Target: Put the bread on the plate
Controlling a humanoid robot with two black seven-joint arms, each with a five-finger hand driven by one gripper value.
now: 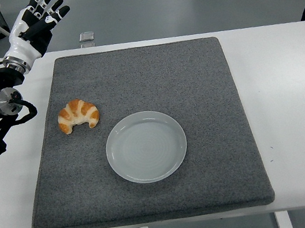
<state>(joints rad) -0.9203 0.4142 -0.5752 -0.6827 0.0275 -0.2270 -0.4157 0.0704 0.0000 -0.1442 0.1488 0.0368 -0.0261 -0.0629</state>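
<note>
The left hand (37,19) hangs with fingers (49,1) spread and empty, well above the croissant (78,115), which looks light, flaky and easily crushed, best pinched gently across its thick middle.

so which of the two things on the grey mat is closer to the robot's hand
The golden-brown croissant, at the grey felt mat's left side, below the raised left hand. The round pale-blue plate lies further right and nearer the table's front edge.

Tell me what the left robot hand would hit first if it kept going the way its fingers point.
Nothing, as far as this view shows: the left robot hand points up and away past the table's far edge, toward bare floor. Depth is unclear.
</note>
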